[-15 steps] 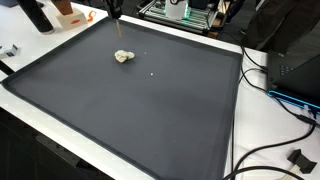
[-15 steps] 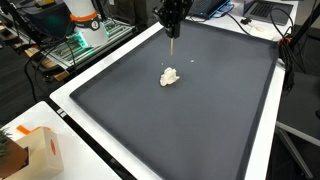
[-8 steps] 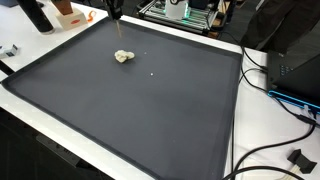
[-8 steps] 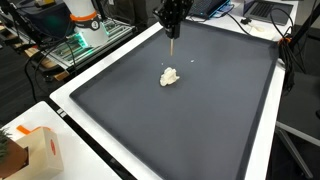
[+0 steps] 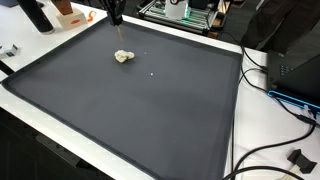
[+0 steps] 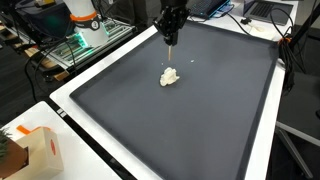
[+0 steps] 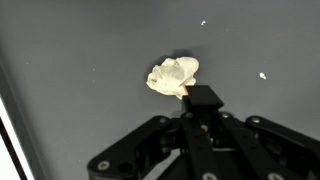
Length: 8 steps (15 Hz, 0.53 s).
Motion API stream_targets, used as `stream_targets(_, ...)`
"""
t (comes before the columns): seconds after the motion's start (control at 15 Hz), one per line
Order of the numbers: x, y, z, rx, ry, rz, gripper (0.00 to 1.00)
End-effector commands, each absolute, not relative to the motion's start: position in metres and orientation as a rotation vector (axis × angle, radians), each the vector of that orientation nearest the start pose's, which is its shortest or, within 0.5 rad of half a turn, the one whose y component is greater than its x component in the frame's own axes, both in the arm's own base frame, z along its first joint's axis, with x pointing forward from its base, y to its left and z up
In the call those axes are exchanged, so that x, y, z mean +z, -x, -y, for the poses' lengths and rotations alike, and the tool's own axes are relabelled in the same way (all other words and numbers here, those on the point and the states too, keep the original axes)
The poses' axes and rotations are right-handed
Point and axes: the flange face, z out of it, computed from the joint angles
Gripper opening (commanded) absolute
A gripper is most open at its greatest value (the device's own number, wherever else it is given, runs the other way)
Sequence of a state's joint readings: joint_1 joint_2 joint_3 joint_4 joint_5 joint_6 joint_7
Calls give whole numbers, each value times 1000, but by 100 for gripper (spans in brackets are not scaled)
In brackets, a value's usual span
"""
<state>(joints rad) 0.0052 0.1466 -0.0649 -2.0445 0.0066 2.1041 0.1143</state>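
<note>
My gripper (image 6: 172, 36) is clamped on a thin rod (image 6: 173, 55), held upright so its tip hangs just above the pale crumpled lump (image 6: 170, 77). That lump lies loose on the counter's dark mat (image 6: 200, 130), near the edge where my arm stands.

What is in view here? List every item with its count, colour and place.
Crumpled lump: one, cream, on the mat just beneath the tool's tip.
Specks: a few, white, scattered on the mat near the lump.
Mat: one, dark grey, covering most of the table.
Table: one, white, under the mat.
Carton: one, orange and white, at a table corner in an exterior view.
Cables: several, black, beside the table.
Thin tool: one, pale wooden, pointing down from the gripper.
Gripper: one, black, above the lump, shut on the thin tool.
</note>
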Motion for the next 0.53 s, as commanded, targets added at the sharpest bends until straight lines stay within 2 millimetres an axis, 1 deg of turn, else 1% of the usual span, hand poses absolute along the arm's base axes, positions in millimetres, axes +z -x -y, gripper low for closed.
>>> stream_targets(0.0,349,-567,39,116,3113,-240,3)
stream_targets(0.47,329,-571,45,112,3104,-193,3)
